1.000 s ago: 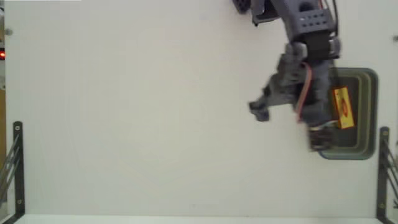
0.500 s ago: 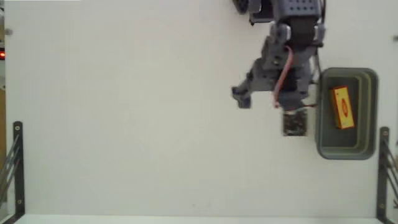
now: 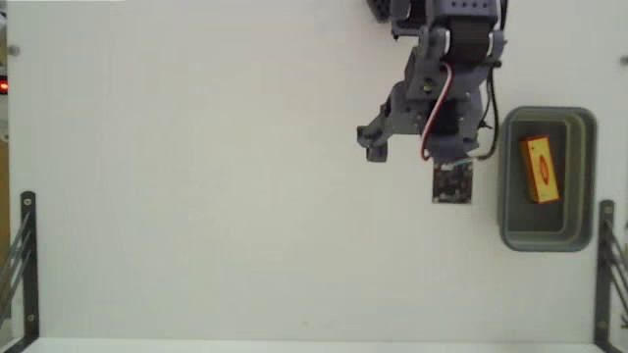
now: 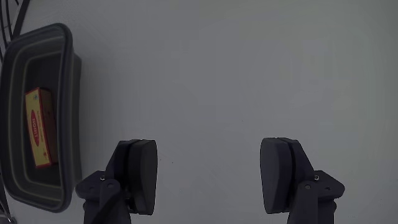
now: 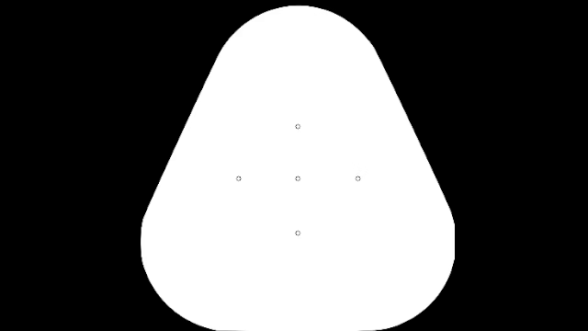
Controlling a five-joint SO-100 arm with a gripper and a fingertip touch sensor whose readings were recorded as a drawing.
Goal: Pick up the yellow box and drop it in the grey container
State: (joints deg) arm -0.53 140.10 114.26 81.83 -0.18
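Observation:
The yellow box (image 3: 540, 169) lies flat inside the grey container (image 3: 590, 181) at the right of the fixed view. The wrist view shows the same box (image 4: 38, 127) lengthwise on the floor of the container (image 4: 69, 81) at the far left. My gripper (image 3: 412, 165) hangs over bare white table just left of the container, apart from it. In the wrist view the gripper (image 4: 209, 177) is open, its two dark fingers (image 4: 138, 174) spread wide with nothing between them.
Black metal brackets stand at the lower left (image 3: 27, 257) and lower right (image 3: 604, 267) edges of the white table (image 3: 196, 176). The arm's base sits at the top edge, right of centre.
The arm has swung left, away from above the container, and now hangs over bare table. The yellow box stays lying in the container.

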